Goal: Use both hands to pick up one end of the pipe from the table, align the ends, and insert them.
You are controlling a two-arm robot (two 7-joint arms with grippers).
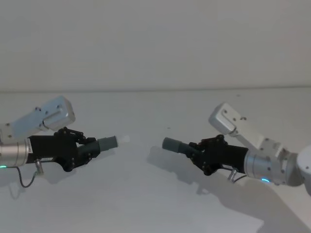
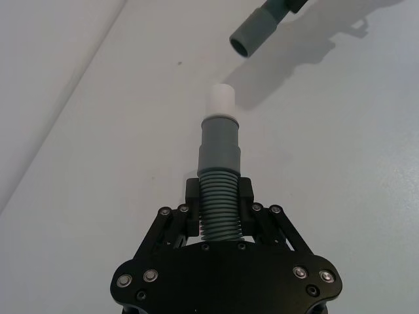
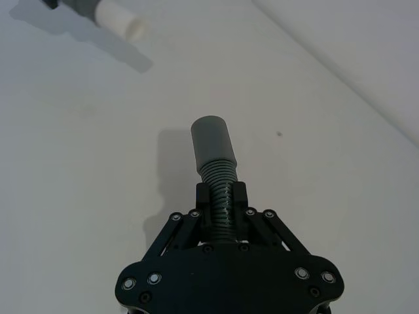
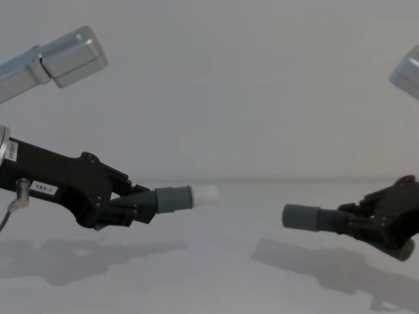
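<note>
**Nearly everything comes in twos**

There are two black grippers: the left gripper (image 1: 93, 146) and the right gripper (image 1: 195, 151), each on its own silver-grey arm, so two arms. There are two ribbed hose pieces, one clamped in each gripper: the left hose piece (image 2: 219, 204) and the right hose piece (image 3: 220, 174). The grey cuffs number two: the left cuff (image 2: 219, 140) and the right cuff (image 3: 211, 140). There is one white tip (image 2: 222, 101) and one white table (image 1: 146, 194).

Head looks down, chest level across, wrists close-up — all share the white table (image 1: 146, 194).
</note>
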